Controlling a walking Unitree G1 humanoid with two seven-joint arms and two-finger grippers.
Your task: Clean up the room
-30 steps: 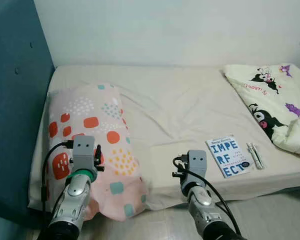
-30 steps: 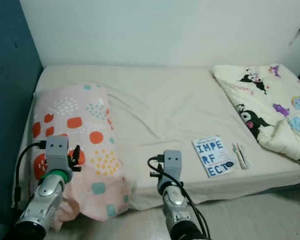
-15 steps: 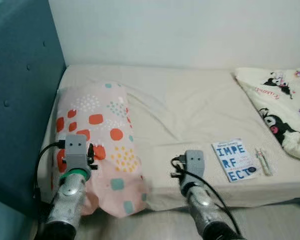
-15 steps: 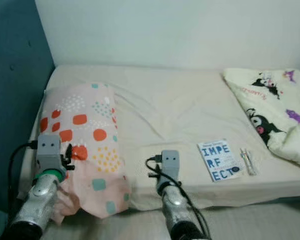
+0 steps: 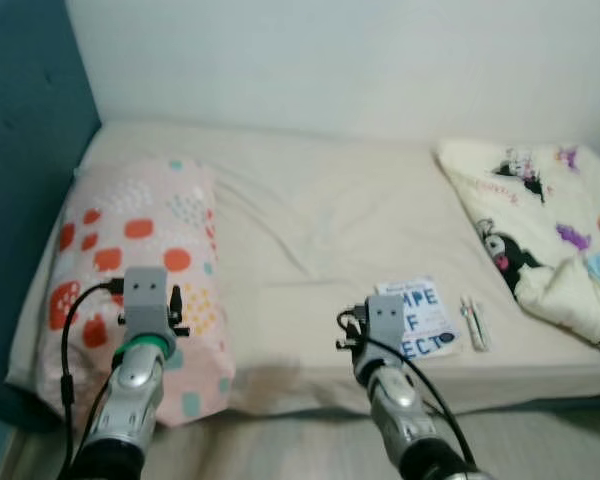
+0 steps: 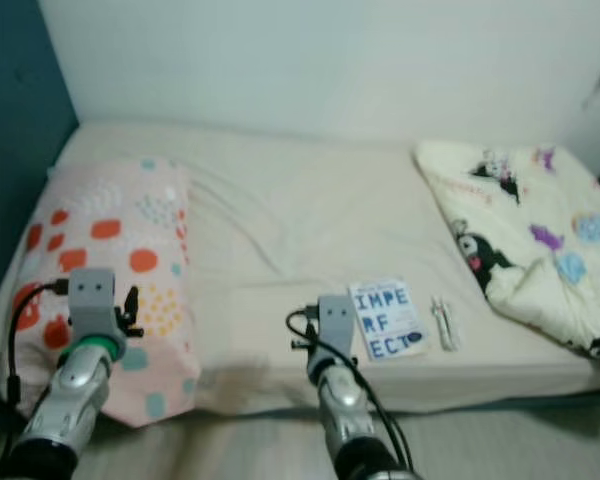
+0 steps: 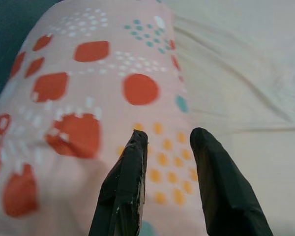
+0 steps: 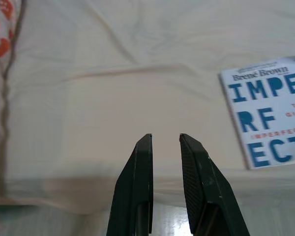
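Observation:
A pink pillow (image 5: 130, 230) with orange and teal spots lies at the left end of the bed (image 5: 330, 200). My left gripper (image 7: 168, 135) hovers open well above the pillow's front part, with nothing between its fingers. A white book (image 5: 427, 318) with blue letters lies near the bed's front edge. My right gripper (image 8: 165, 137) is over the sheet at that edge, just left of the book (image 8: 268, 118). Its fingers are a narrow gap apart and hold nothing. Beside the book lies a small pen-like item (image 5: 475, 322).
A cream blanket (image 5: 540, 220) with cartoon figures is bunched at the bed's right end. A dark blue headboard (image 5: 20, 150) stands on the left and a white wall runs behind. Pale floor (image 5: 280, 440) shows below the bed's front edge.
The whole picture shifted as the camera moved. My right gripper now stands closer to the book, its wrist overlapping the cover's left edge. The left gripper stays over the pillow.

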